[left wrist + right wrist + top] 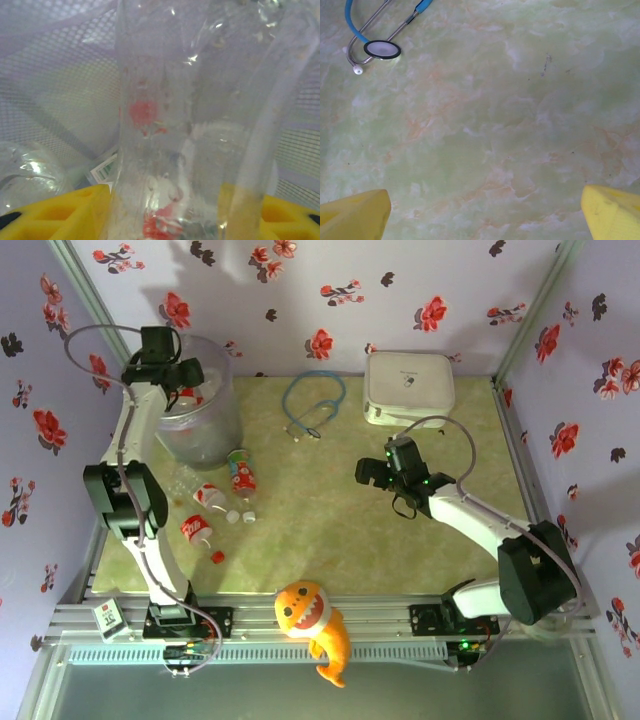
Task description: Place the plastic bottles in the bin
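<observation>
The bin point(205, 425) stands at the table's far left, and my left gripper point(176, 378) hangs over its mouth. In the left wrist view a clear plastic bottle point(195, 100) stands between the yellow fingers point(55, 215), which press its sides; my left gripper point(185, 220) is shut on it. Behind it are the bin's wall point(55, 75) and another bottle point(25, 172) lying inside. On the table by the bin lie a red-labelled bottle point(241, 472) and two more point(210, 497) point(196, 530). My right gripper point(378, 472) point(485, 215) hovers open over bare table.
A blue stethoscope point(312, 405) point(380, 47) lies at the back middle, a white square case point(408, 387) at the back right. An orange fish plush point(312, 620) sits on the near edge. A red cap point(217, 557) sits on one of the bottles.
</observation>
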Motion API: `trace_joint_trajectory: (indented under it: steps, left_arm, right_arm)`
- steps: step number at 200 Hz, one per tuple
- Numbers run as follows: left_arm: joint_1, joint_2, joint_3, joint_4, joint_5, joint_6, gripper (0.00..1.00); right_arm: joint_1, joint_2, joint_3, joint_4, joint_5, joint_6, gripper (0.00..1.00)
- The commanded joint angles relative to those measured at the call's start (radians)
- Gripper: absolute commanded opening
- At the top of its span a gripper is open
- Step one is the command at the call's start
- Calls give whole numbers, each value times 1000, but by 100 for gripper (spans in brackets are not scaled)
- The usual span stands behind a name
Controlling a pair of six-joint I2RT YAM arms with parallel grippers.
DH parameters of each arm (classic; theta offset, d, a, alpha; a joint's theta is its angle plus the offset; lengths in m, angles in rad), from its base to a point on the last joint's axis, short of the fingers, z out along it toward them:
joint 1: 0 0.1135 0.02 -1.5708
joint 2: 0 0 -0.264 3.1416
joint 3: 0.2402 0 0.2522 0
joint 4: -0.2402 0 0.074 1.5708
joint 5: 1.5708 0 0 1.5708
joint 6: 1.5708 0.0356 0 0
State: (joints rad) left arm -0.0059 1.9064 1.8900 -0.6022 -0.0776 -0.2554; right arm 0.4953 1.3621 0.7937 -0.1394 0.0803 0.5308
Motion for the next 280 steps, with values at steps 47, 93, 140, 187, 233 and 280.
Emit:
trace_joint_trajectory:
  steps: [47, 93, 140, 187, 233, 280]
  left_arm:
    - [-3, -162, -102, -71, -44, -17, 55]
    - [-2, -62, -59, -123, 62, 25, 72]
    - [-3, 31, -49, -85, 174, 13, 88]
    - [-11, 72, -23, -17, 219, -2, 98]
    - [-11, 25, 129, -100, 167, 41, 100]
    - [-22, -58, 206, -203, 128, 64, 100]
  right_arm:
    - [-6, 23, 9, 31, -19, 8, 98]
    - [-6, 29, 12, 37, -25, 10, 98]
    - [-6, 21, 7, 31, -20, 7, 99]
    - [-6, 21, 13, 25, -17, 0, 99]
    - [-6, 18, 17, 18, -15, -6, 99]
    - [-6, 21, 19, 32, -25, 2, 99]
